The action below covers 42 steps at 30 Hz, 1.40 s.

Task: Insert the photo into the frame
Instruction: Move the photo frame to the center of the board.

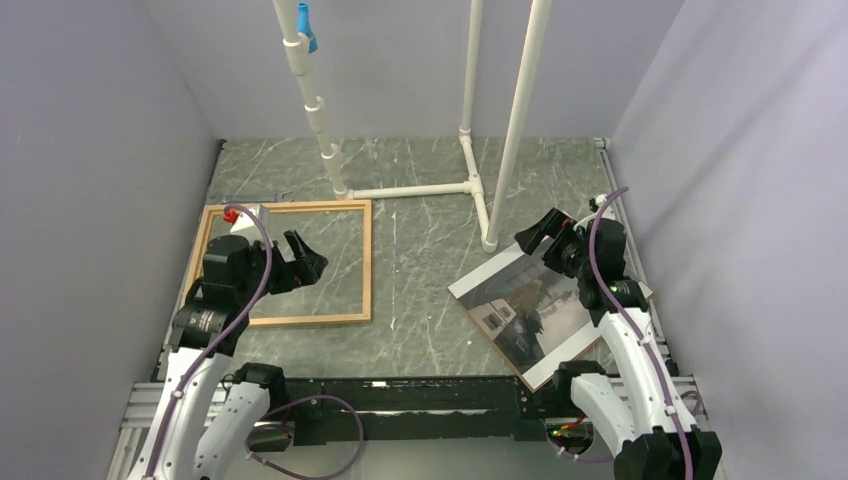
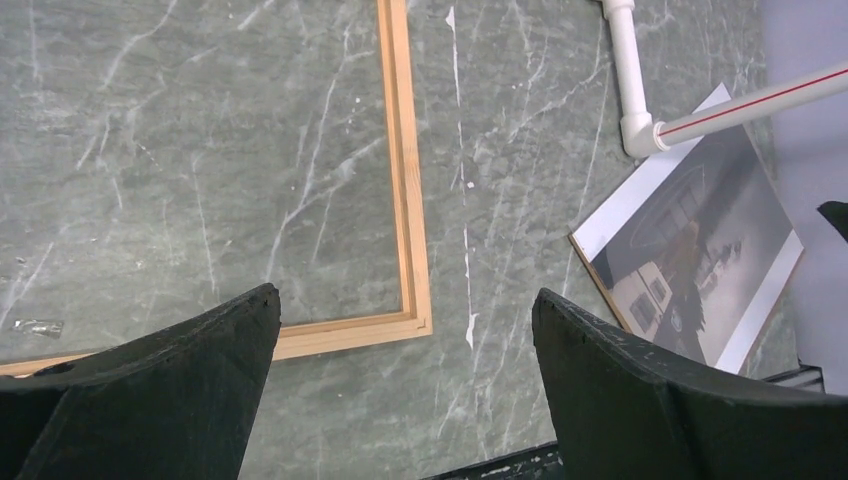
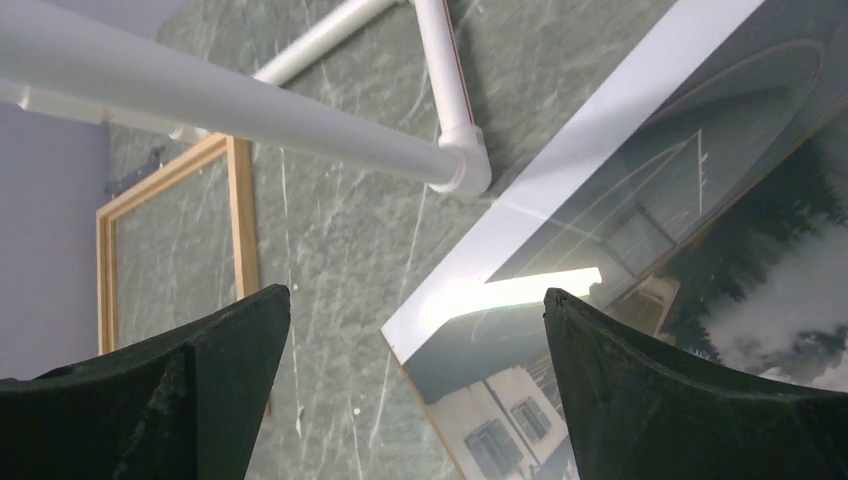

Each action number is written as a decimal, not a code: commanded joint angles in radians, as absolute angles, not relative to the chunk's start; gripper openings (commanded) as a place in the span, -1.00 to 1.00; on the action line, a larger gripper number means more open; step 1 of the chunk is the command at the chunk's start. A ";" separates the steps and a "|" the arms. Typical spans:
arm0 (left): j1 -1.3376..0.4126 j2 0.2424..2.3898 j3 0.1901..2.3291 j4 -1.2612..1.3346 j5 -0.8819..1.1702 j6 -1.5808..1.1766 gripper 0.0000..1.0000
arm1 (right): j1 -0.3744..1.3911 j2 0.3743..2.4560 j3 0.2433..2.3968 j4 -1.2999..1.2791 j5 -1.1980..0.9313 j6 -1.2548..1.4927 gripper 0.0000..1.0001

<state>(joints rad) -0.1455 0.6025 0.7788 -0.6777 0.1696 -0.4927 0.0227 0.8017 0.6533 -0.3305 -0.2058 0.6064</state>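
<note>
Two wide-open, empty sets: left fingers (image 2: 150,390) over the frame (image 1: 367,260) by the left edge of the surface (image 1: 420,270), right fingers (image 3: 690,400) over the photo (image 1: 510,305) by the right edge, likely to snag the white pipe (image 1: 483,210) if dragged.

The frame (image 1: 367,260), an open rectangle of thin pale wooden strips, lies flat below the left gripper's (image 1: 305,258) spread jaws; in the wrist view its near right corner shows between them. The photo (image 1: 527,305), a white-bordered dark grey landscape, lies face up and askew beneath the right gripper's (image 1: 540,231) parted jaws, well apart from the frame.
</note>
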 commanded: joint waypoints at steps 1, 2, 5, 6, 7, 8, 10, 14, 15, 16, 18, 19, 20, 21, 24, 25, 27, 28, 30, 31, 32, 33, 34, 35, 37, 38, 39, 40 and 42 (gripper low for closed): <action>-0.147 0.644 0.830 -0.698 0.245 -0.480 0.98 | 0.020 0.859 0.721 -0.408 -0.264 0.601 0.99; -0.147 0.648 0.826 -0.703 0.264 -0.475 0.98 | 0.021 0.874 0.728 -0.426 -0.262 0.590 0.99; -0.147 0.649 0.788 -0.707 0.304 -0.470 0.98 | 0.020 0.872 0.716 -0.444 -0.253 0.571 0.99; -0.147 0.648 0.775 -0.710 0.319 -0.461 0.98 | 0.020 0.865 0.715 -0.449 -0.258 0.561 0.99; -0.147 0.646 0.766 -0.722 0.327 -0.454 0.98 | 0.019 0.858 0.716 -0.459 -0.267 0.554 0.99; -0.147 0.645 0.761 -0.741 0.326 -0.448 0.98 | 0.020 0.853 0.717 -0.468 -0.275 0.552 0.99; -0.147 0.641 0.750 -0.779 0.319 -0.441 0.98 | 0.020 0.846 0.718 -0.483 -0.302 0.554 0.99; -0.147 0.631 0.732 -0.814 0.339 -0.425 0.98 | 0.021 0.856 0.715 -0.512 -0.343 0.559 0.99; -0.146 0.630 0.731 -0.814 0.345 -0.422 0.98 | 0.021 0.855 0.708 -0.519 -0.348 0.562 0.99; -0.147 0.632 0.733 -0.814 0.346 -0.422 0.98 | 0.021 0.850 0.698 -0.522 -0.355 0.564 0.99; -0.147 0.643 0.735 -0.820 0.347 -0.424 0.98 | 0.022 0.831 0.677 -0.528 -0.375 0.562 0.99; -0.147 0.652 0.730 -0.814 0.355 -0.425 0.98 | 0.022 0.815 0.670 -0.538 -0.381 0.559 0.99; -0.147 0.662 0.722 -0.802 0.367 -0.427 0.98 | 0.022 0.807 0.661 -0.548 -0.387 0.556 0.99; -0.148 0.676 0.713 -0.783 0.382 -0.428 0.98 | 0.022 0.794 0.653 -0.559 -0.391 0.551 0.99; -0.161 0.737 0.701 -0.736 0.397 -0.442 0.98 | 0.021 0.756 0.633 -0.595 -0.400 0.537 0.99; -0.172 0.761 0.702 -0.721 0.391 -0.444 0.98 | 0.021 0.747 0.626 -0.608 -0.404 0.533 0.99; -0.209 0.821 0.713 -0.692 0.362 -0.450 0.98 | 0.022 0.731 0.612 -0.624 -0.406 0.528 0.99; -0.242 0.872 0.722 -0.680 0.336 -0.452 0.98 | 0.023 0.724 0.602 -0.624 -0.410 0.535 0.99; -0.294 0.966 0.751 -0.673 0.285 -0.456 0.98 | 0.023 0.712 0.587 -0.618 -0.435 0.550 0.99; -0.322 1.018 0.774 -0.675 0.257 -0.454 0.98 | 0.023 0.708 0.582 -0.621 -0.440 0.559 0.99; -0.348 1.075 0.798 -0.681 0.239 -0.453 0.98 | 0.022 0.706 0.576 -0.621 -0.441 0.566 0.99; -0.373 1.127 0.822 -0.686 0.222 -0.453 0.98 | 0.023 0.702 0.570 -0.622 -0.441 0.571 0.99; -0.396 1.180 0.847 -0.688 0.205 -0.454 0.91 | 0.023 0.701 0.567 -0.627 -0.437 0.574 0.99; -0.416 1.225 0.868 -0.688 0.195 -0.456 0.83 | 0.023 0.699 0.562 -0.631 -0.434 0.578 0.99; -0.454 1.309 0.907 -0.688 0.165 -0.463 0.77 | 0.024 0.695 0.552 -0.635 -0.436 0.585 0.99; -0.474 1.344 0.935 -0.692 0.146 -0.467 0.75 | 0.024 0.694 0.547 -0.634 -0.440 0.587 0.99; -0.494 1.377 0.956 -0.696 0.132 -0.469 0.72 | 0.025 0.691 0.543 -0.634 -0.443 0.590 0.99; -0.528 1.431 0.990 -0.703 0.111 -0.476 0.66 | 0.024 0.686 0.530 -0.631 -0.448 0.595 0.99; -0.556 1.480 1.024 -0.720 0.095 -0.485 0.60 | 0.025 0.689 0.528 -0.632 -0.453 0.597 0.99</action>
<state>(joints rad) -0.5056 1.4185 0.9421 -0.7048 0.1623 -0.4622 0.0223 0.7025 0.5419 -0.6281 -0.4286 0.5709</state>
